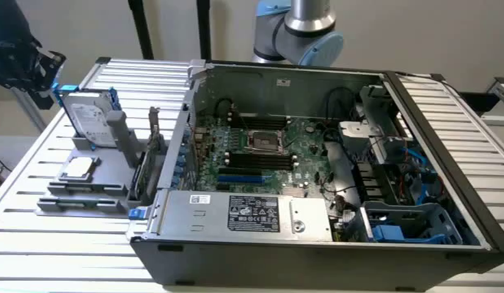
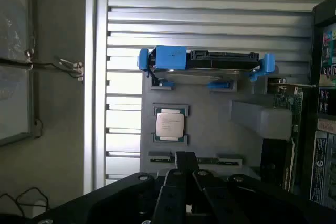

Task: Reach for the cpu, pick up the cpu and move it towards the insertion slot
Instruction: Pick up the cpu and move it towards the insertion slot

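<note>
Silver on top, the cpu [image 2: 169,125] lies flat in a shallow seat of the grey holder [image 2: 210,129]. It is just ahead of the pincer [image 2: 186,162] and clear of it, with nothing touching it. The pincer hangs above the near end of the holder, its two dark tips pressed together and nothing between them. Past the cpu, farther from the pincer, the drive [image 2: 205,66] stands on edge in blue rails at the holder's far end. A grey block [image 2: 260,116] rises from the holder to one side of the cpu, and beyond it a green card [image 2: 286,100] stands on edge. The holder rests on the slatted metal table [image 2: 210,3]. In the exterior view the open case [image 1: 317,256] lies beside the holder, toward that view's right. The slot [image 1: 266,141], a silvery frame with a dark centre on the green board [image 1: 305,137], sits inside it, well apart from the pincer and the cpu. The arm [image 1: 305,24] rises behind the case.
</note>
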